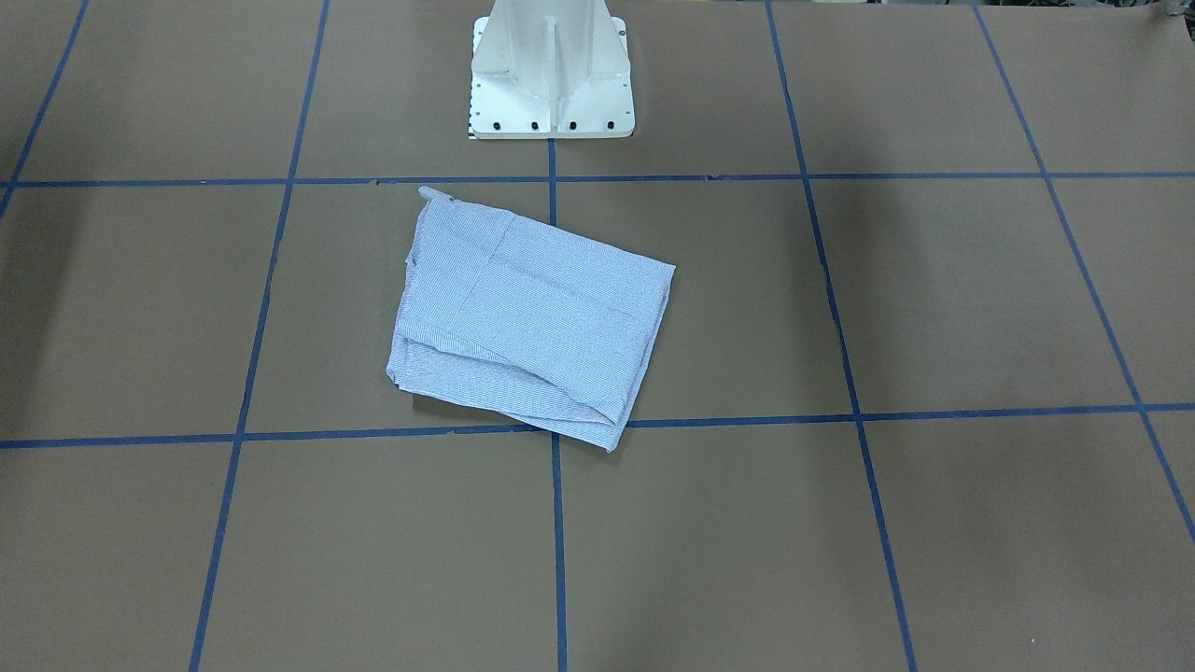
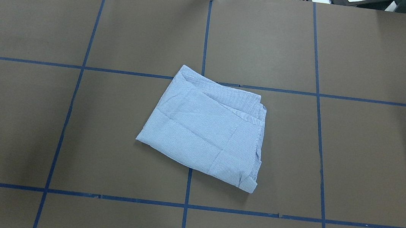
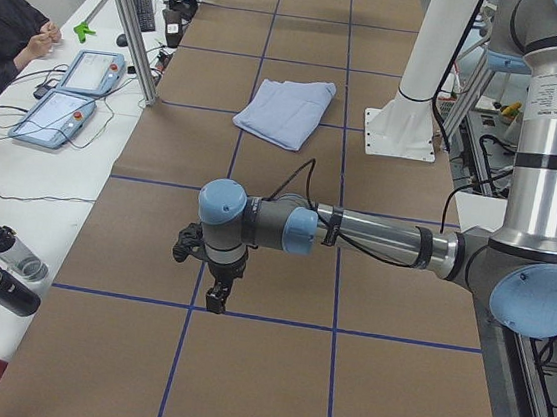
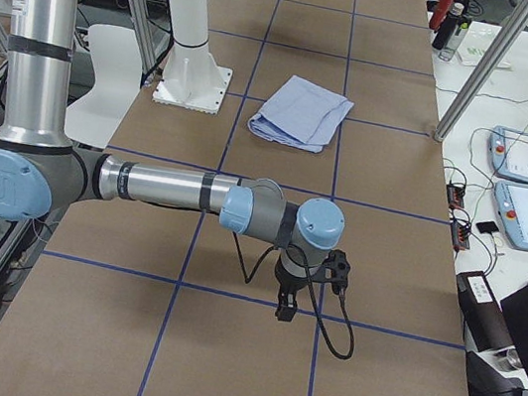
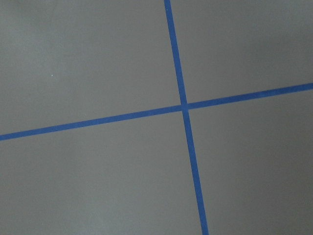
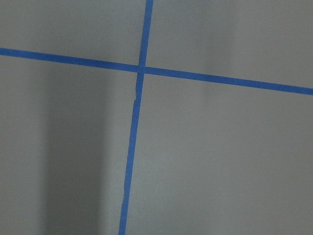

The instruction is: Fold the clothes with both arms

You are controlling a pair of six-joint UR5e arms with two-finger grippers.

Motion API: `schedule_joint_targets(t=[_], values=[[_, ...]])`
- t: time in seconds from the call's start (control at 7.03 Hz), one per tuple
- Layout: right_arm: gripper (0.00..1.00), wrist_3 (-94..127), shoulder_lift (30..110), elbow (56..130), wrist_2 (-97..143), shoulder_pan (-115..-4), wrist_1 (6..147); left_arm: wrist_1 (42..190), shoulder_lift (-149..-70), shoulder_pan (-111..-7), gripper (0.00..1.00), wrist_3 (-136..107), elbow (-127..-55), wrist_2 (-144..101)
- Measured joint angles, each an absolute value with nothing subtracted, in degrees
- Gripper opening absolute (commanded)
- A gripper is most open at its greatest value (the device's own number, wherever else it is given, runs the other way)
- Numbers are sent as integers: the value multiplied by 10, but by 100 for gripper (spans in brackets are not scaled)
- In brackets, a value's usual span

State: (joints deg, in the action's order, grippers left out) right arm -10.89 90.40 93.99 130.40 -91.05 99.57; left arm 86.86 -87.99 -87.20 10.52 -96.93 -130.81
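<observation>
your shirt (image 2: 205, 129) lies folded on the tabletop (image 2: 366, 155); left end effector (image 3: 215, 304), right end effector (image 4: 284, 312): apart or together, you can't tell.

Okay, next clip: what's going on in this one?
Nothing is being handled right now. The striped shirt lies folded into a compact bundle near the middle of the table, in front of the white pedestal. The left pincer and right pincer hang over bare paper toward opposite ends of the table, well away from it. Whether they are open cannot be told. The folding looks done, or nearly.
</observation>
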Motion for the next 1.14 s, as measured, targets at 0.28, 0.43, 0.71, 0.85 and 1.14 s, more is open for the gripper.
schedule_joint_targets(t=[0.28,0.43,0.71,0.85,1.14], values=[[100,-82,912,941,1310,-911,995,872,-873,-873,100,117,-965,-1326],[100,-76,917,943,1313,-914,995,872,-872,-874,100,122,-965,-1327],[100,-68,931,945,1315,-921,983,872,-871,-877,100,124,-966,-1328],[100,-37,944,947,1315,-923,950,872,-871,-878,100,125,-967,-1328],[100,90,971,948,1326,-923,845,872,-870,-879,100,124,-967,-1328]])
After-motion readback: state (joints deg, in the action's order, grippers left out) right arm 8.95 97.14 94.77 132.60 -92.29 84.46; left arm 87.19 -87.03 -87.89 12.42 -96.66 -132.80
